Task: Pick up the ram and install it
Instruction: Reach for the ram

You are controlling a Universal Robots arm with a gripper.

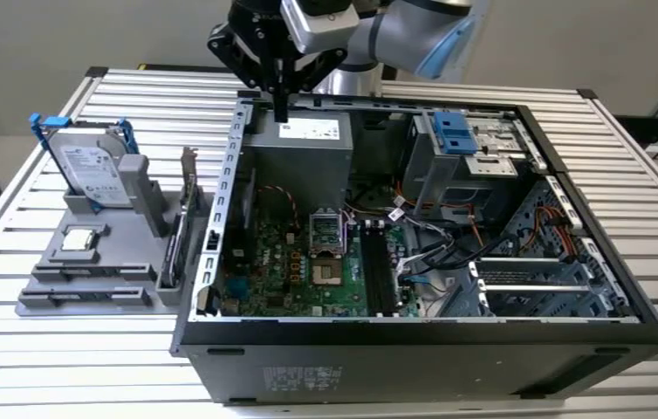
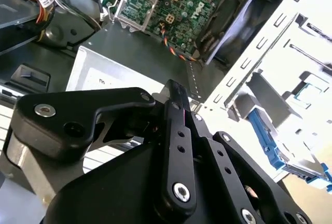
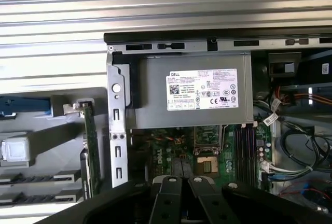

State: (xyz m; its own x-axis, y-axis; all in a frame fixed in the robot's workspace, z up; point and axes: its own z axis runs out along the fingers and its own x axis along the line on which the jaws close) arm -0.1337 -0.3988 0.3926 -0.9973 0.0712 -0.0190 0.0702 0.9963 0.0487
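My gripper [image 1: 280, 110] hangs over the far wall of the open computer case [image 1: 422, 336], above the grey power supply [image 1: 297, 144]. Its fingers are shut with nothing between them, as both wrist views also show [image 3: 182, 165] [image 2: 174, 87]. A thin dark stick that I take for the ram [image 1: 172, 251] [image 3: 83, 171] stands on edge in the grey holder [image 1: 78, 292], just outside the case towards the exterior view's left. It is well apart from the gripper. The long black memory slots [image 1: 378, 272] [image 3: 244, 142] lie on the green motherboard [image 1: 277, 262], beside the processor socket [image 1: 325, 234].
On the grey holder stand a hard drive in a blue frame [image 1: 87, 168], a processor [image 1: 82, 240] and a green card with a silver bracket [image 1: 189, 179] [image 3: 91, 141]. Loose cables [image 1: 446, 249] and a drive cage [image 1: 469, 144] fill the case's right half. The slatted table [image 1: 96, 367] surrounds everything.
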